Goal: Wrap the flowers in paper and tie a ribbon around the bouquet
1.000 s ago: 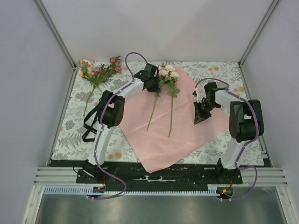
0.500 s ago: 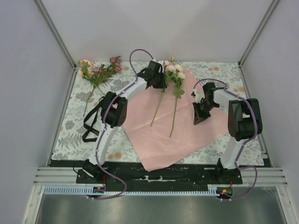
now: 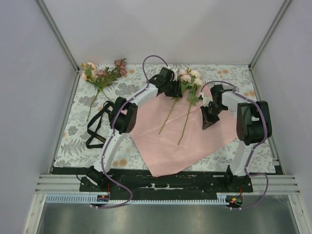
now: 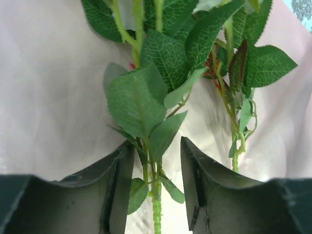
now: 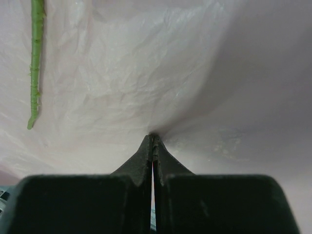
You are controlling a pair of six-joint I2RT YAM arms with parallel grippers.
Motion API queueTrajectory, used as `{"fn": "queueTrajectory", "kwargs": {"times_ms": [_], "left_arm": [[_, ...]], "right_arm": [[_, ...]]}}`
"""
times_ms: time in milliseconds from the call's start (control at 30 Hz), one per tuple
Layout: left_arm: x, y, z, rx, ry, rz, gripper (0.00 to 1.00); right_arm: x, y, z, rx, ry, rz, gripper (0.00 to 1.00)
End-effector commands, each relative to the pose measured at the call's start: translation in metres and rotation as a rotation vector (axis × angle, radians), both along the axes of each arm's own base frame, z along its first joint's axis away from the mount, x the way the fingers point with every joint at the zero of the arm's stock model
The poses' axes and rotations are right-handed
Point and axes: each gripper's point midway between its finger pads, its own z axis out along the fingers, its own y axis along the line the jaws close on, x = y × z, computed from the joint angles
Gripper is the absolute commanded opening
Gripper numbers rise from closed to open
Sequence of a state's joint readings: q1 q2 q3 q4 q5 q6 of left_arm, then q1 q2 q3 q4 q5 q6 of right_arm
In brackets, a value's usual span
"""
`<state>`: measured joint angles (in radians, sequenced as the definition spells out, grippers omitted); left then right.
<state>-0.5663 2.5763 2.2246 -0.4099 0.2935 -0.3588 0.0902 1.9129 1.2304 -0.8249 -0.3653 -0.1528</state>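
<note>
My left gripper (image 4: pixel 157 161) has carried two flowers (image 3: pixel 187 80) rightward along the table's far edge, and its jaws now stand spread around one stem. My right gripper (image 5: pixel 152 139), jaws pressed together, pins the pink paper (image 3: pixel 175 146). Wrapping and the ribbon (image 3: pixel 96 140) remain, I judge.

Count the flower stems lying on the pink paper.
2. One stem runs down from the left gripper; the other lies right of it. Both rest on the paper. Another bunch lies off it, far left.
</note>
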Motion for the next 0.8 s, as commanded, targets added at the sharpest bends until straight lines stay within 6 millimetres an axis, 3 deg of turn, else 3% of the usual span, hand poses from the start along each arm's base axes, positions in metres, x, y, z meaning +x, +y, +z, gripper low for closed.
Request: {"fn": "queueTrajectory", "kwargs": {"times_ms": [0, 100, 167, 233, 333, 400, 500, 633, 700, 767], "left_arm": [[0.024, 0.03, 0.05, -0.019, -0.069, 0.059, 0.57], [0.028, 0.08, 0.091, -0.019, -0.127, 0.058, 0.69], [0.023, 0.116, 0.112, 0.008, -0.2, 0.019, 0.89], [0.019, 0.152, 0.117, 0.048, -0.235, -0.026, 0.9], [0.01, 0.211, 0.105, 0.104, -0.198, -0.108, 0.91], [0.008, 0.252, 0.099, 0.14, -0.174, -0.068, 0.91], [0.018, 0.316, 0.104, 0.216, -0.175, 0.077, 0.92], [0.031, 0.398, 0.115, 0.286, -0.176, 0.314, 0.92], [0.034, 0.435, 0.106, 0.312, -0.114, 0.489, 0.84], [0.03, 0.457, 0.09, 0.286, -0.028, 0.607, 0.75]], "right_arm": [[0.023, -0.008, -0.002, -0.057, -0.073, 0.045, 0.0], [0.032, -0.018, 0.0, -0.111, -0.098, 0.063, 0.0], [0.04, -0.019, 0.003, -0.126, -0.121, 0.072, 0.0], [0.046, -0.02, 0.005, -0.128, -0.132, 0.076, 0.0], [0.055, -0.02, 0.003, -0.138, -0.126, 0.087, 0.0], [0.061, -0.023, 0.002, -0.16, -0.131, 0.102, 0.0], [0.064, -0.03, 0.006, -0.192, -0.145, 0.119, 0.0], [0.056, -0.022, 0.031, -0.148, -0.174, 0.116, 0.05], [0.052, -0.016, 0.048, -0.107, -0.201, 0.105, 0.09], [0.048, -0.011, 0.064, -0.076, -0.227, 0.091, 0.12]]}}
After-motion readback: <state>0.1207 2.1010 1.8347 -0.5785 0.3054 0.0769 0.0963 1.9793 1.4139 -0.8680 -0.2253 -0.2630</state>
